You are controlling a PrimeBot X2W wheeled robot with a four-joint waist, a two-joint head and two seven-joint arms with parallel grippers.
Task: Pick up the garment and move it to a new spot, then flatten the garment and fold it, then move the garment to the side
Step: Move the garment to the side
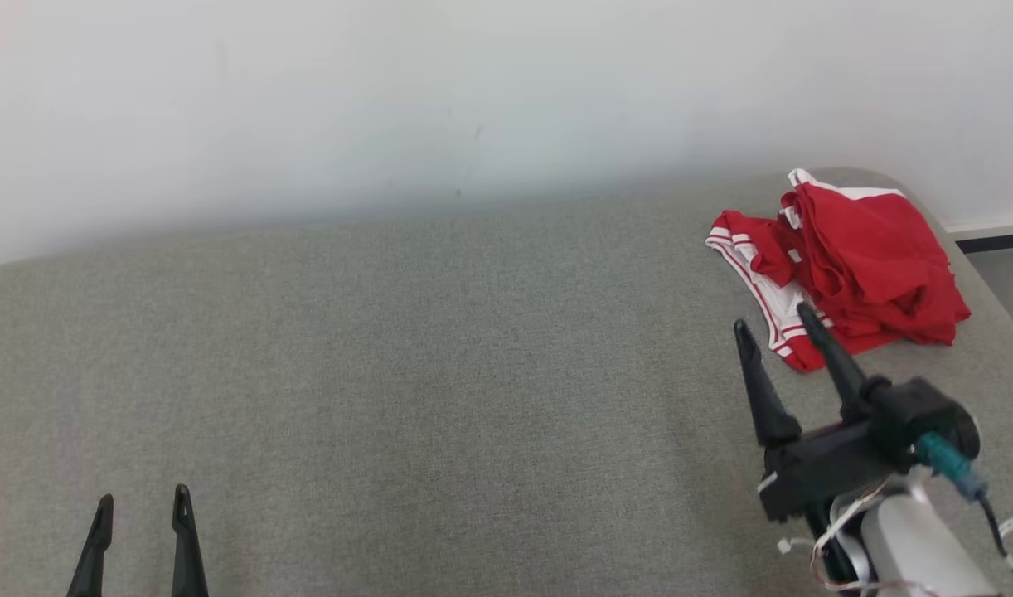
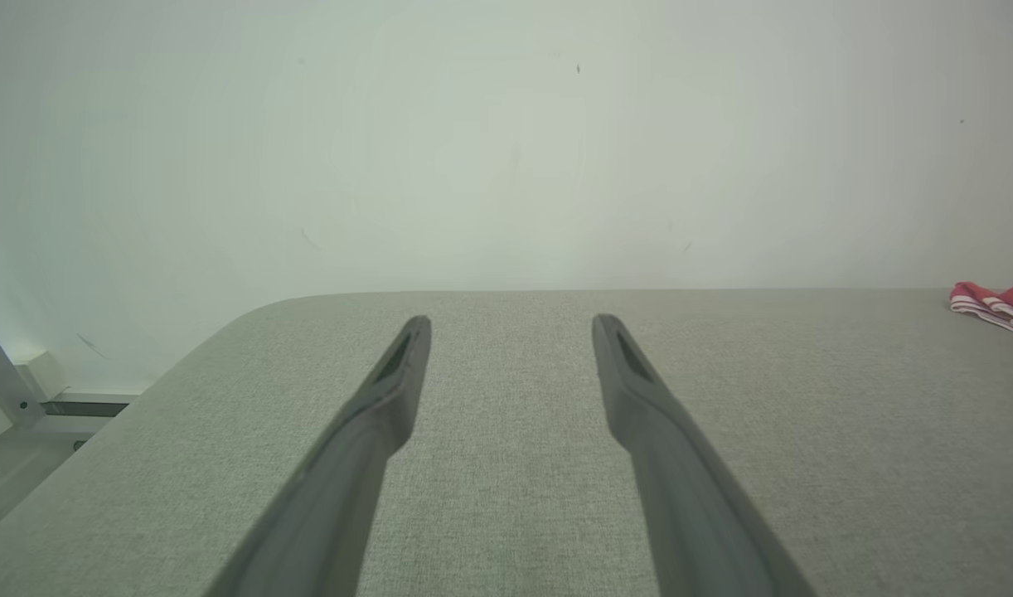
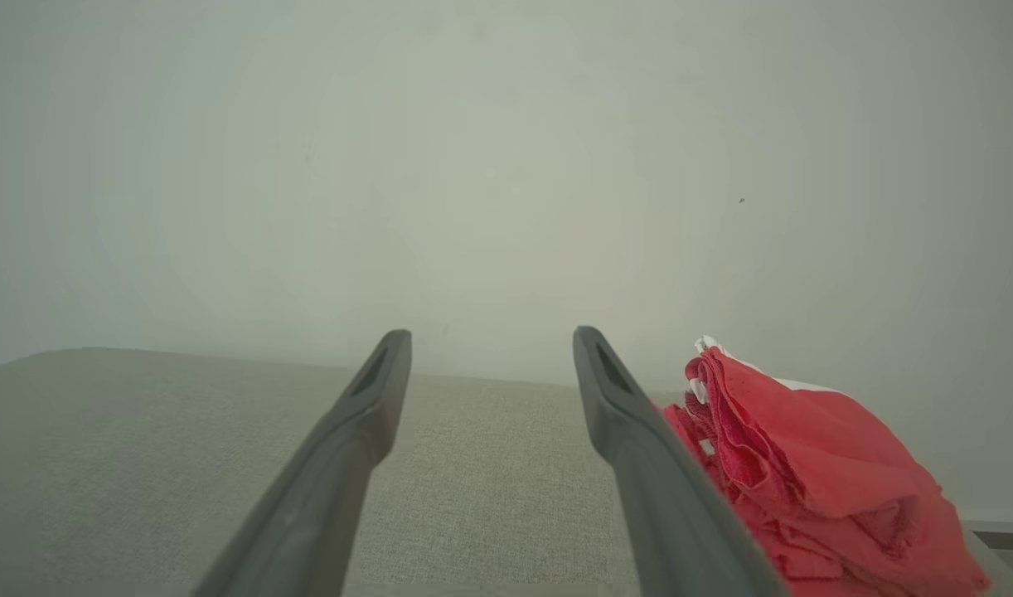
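Red garment (image 1: 875,249) lay crumpled far right on the surface (image 1: 432,348); right tool (image 1: 770,317), spread wide and empty, hung just beside it; left tool (image 1: 142,495) likewise spread, well apart

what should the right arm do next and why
Probably ease the right gripper forward and to its right, over the red garment. Its jaws stand open and empty, and the crumpled pile lies just ahead and to its right, not yet lifted.
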